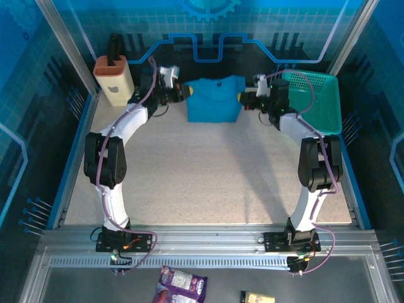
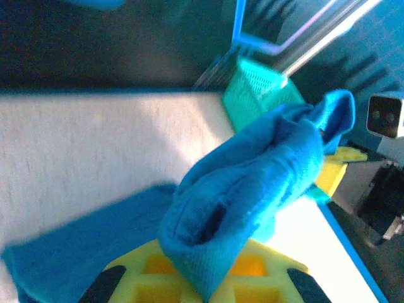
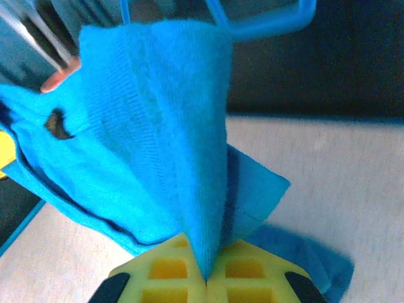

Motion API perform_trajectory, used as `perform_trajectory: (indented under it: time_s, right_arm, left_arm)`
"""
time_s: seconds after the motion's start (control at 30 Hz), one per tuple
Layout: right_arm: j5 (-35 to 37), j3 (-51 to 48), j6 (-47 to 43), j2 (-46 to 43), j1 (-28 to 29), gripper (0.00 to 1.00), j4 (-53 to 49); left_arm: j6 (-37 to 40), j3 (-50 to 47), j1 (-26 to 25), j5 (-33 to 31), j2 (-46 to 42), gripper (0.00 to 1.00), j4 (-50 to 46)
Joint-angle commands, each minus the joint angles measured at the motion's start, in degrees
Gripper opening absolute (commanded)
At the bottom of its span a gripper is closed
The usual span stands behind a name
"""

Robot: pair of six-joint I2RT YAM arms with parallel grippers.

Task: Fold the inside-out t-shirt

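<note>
Left tool (image 1: 185,92) and right tool (image 1: 242,98) pinched shut on opposite t-shirt (image 1: 214,101) edges. Spread beside basket (image 1: 319,101), presumably readying a fold.

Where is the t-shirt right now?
In the top view the t-shirt is at the table's far centre, gripped between the left gripper and right gripper, left of the basket.

Over the speckled counter (image 1: 208,177), the blue t-shirt (image 1: 214,101) is held up at the far middle; a teal basket (image 1: 325,101) is set far right.
</note>
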Motion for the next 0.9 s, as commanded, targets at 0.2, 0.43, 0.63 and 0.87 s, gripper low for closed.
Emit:
perform_trajectory:
  time_s: [0.2, 0.43, 0.63, 0.87]
  right_arm:
    - [-3.14, -21.83, -2.15, -20.11, 2.54, 0.0, 1.11]
    - [-0.51, -31.19, -3.43, -27.82, 6.11, 0.0, -7.2]
    - [1.47, -35.77, -1.5, -33.19, 7.46, 0.0, -10.92]
    - [5.04, -31.56, 0.21, -26.94, 6.92, 0.0, -15.18]
  left_arm:
    - [-1.65, -22.75, -2.39, 7.99, -17.35, 0.0, 11.54]
    - [-0.82, -33.16, -6.24, 6.94, -23.64, 0.0, 8.02]
    - [1.72, -36.71, -8.05, 5.62, -28.21, 0.0, -0.34]
    - [2.15, -31.12, -8.11, -5.11, -23.76, 0.0, -8.41]
